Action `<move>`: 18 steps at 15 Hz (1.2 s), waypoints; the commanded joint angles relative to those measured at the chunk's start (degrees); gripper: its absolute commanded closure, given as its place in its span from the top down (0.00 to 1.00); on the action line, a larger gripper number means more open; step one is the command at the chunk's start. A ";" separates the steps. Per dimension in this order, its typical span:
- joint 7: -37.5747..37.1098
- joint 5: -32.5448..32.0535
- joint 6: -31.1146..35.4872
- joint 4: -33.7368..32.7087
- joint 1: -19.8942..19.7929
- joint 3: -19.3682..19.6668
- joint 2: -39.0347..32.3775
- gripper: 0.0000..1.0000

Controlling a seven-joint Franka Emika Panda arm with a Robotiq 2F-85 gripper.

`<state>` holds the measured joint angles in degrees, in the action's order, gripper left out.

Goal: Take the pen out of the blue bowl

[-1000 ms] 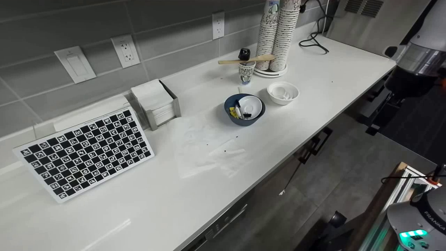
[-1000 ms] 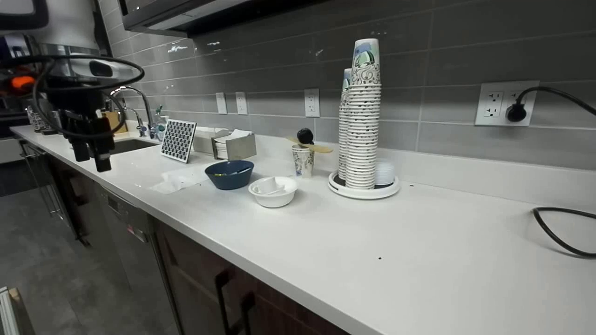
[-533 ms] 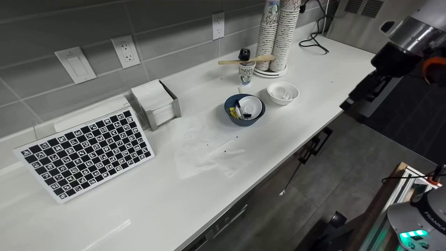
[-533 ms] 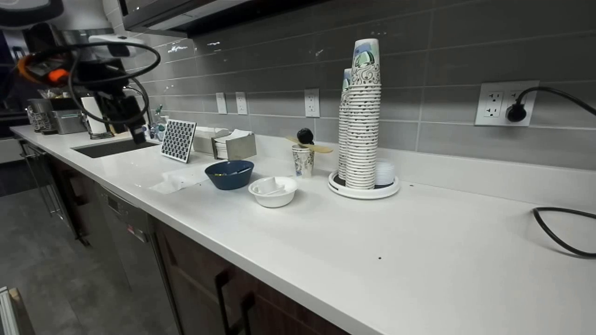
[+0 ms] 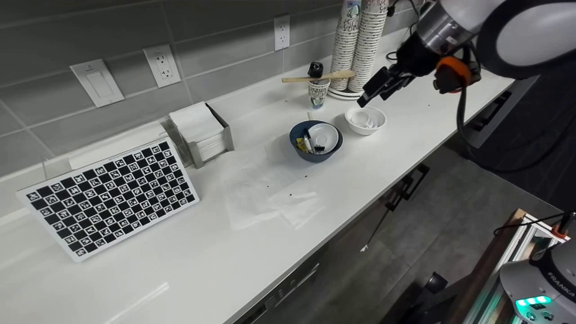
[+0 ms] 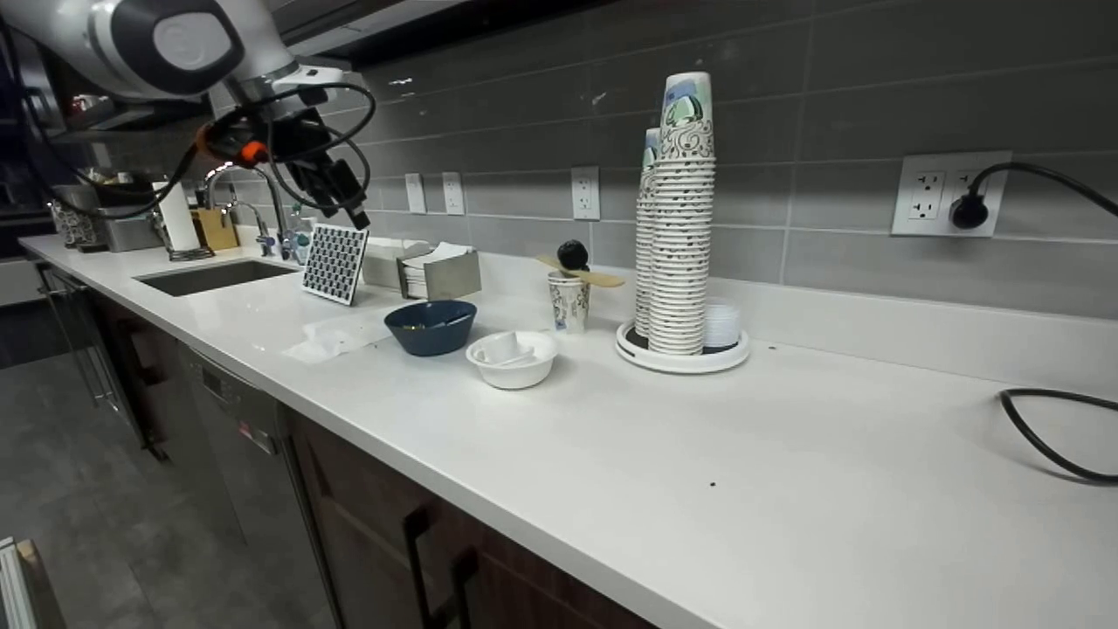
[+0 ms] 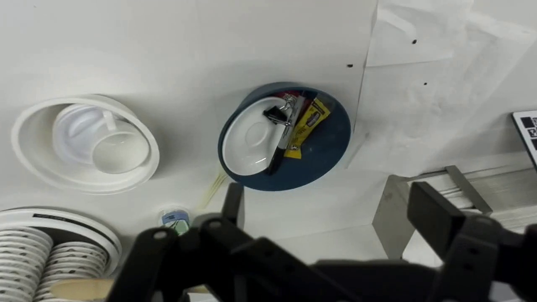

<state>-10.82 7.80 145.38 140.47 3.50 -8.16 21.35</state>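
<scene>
The blue bowl stands on the counter, also in the other views. The pen, a marker with a grey body and black cap, lies slanted in it, across the edge of a white dish. A black binder clip and a yellow packet lie against the pen. The pen shows small in an exterior view. My gripper is open and empty. It hangs tilted above the counter in both exterior views, apart from the bowl.
A white bowl with a small cup stands beside the blue bowl. Tall paper cup stacks, a cup with a wooden spoon and a napkin holder stand near the wall. A checkered board leans farther along.
My gripper has swung from beyond the counter's front edge to above the counter near the bowls, and it is more tilted. The bowls and their contents have not moved.
</scene>
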 commanded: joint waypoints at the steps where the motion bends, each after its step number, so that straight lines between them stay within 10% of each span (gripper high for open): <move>1: -6.55 -7.10 -6.45 -13.12 -1.25 -3.73 -14.76 1.00; 4: -7.90 -9.18 -12.34 -22.70 0.82 -3.12 -25.28 1.00; 5: -6.53 -7.41 -7.89 -14.41 1.38 -2.20 -17.50 1.00; 18: -4.39 -7.39 -3.96 -28.22 1.89 2.15 -37.70 0.95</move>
<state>-16.33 0.43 141.09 116.78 4.40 -7.49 -11.32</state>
